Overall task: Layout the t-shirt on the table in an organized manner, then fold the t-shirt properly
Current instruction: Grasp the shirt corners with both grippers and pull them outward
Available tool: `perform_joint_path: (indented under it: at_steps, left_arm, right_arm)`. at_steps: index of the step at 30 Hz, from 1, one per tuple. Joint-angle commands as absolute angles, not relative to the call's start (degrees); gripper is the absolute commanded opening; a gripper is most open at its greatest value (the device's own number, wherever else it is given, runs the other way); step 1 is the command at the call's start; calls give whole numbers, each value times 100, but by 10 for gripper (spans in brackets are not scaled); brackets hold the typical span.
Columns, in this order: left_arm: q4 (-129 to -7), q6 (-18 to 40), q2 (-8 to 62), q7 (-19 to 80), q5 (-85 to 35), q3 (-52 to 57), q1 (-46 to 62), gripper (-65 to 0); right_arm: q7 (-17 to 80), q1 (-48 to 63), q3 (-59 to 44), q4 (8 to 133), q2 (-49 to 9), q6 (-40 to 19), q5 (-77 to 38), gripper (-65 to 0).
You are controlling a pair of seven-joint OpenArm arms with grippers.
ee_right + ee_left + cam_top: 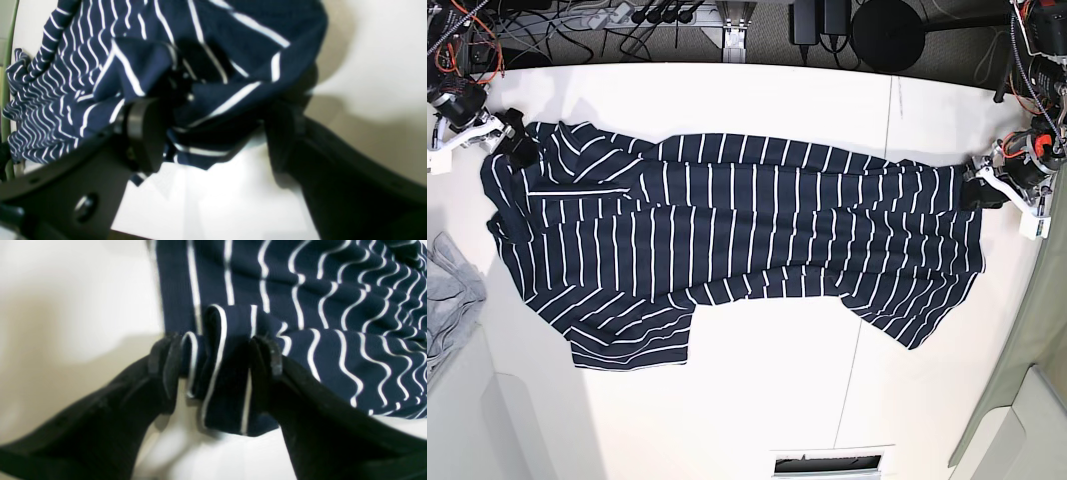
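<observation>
The dark navy t-shirt (727,230) with thin white stripes lies stretched lengthwise across the white table (777,400), one sleeve pointing toward the front left. My left gripper (979,190) sits at the shirt's right end. In the left wrist view its jaws stand open (217,356) with a bunched fold of the shirt's edge (333,306) loose between the fingers, raised above the table (66,290). My right gripper (517,150) is at the shirt's far left corner. The right wrist view shows it open (213,133), with crumpled fabric (83,66) draped over and between its fingers.
A plain light-grey cloth (447,300) lies bunched at the table's left edge. Cables and a power strip (657,15) run behind the back edge. A thin dark seam (867,300) crosses the tabletop. A slot (827,463) sits at the front edge.
</observation>
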State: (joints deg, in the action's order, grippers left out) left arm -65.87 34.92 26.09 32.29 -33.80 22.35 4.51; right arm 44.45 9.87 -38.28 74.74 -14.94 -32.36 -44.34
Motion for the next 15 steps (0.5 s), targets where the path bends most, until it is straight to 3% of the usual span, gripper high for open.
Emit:
perform_joint_path:
  at_steps: [1, 10, 11, 13, 14, 15]
  left_arm:
    - [-6648, 3546, 2720, 3234, -3450, 2239, 397, -299]
    - [-6646, 3393, 2418, 3103, -3096, 1715, 381, -317]
    - [-6646, 3361, 2383, 3076, -3096, 1715, 368, -361]
    - [-6646, 3365, 2349, 3063, -3096, 1715, 331, -522]
    - [-6646, 3365, 2344, 3061, -3096, 1715, 311, -607]
    - [-6648, 3365, 2340, 3063, -3096, 1715, 298, -650]
  right_arm:
    - [4390, 969, -3874, 7564, -1601, -3284, -4550, -203]
    - [4394, 961, -3870, 7564, -1601, -3330, -4786, -205]
    - [4397, 945, -3870, 7564, -1599, -3328, -4779, -205]
    - [4397, 895, -3868, 7564, -1601, -3328, -4781, -218]
    - [4394, 873, -3863, 7564, -1603, -3328, -4781, -258]
    - [4397, 843, -3863, 7564, -1601, -3326, -4777, -324]
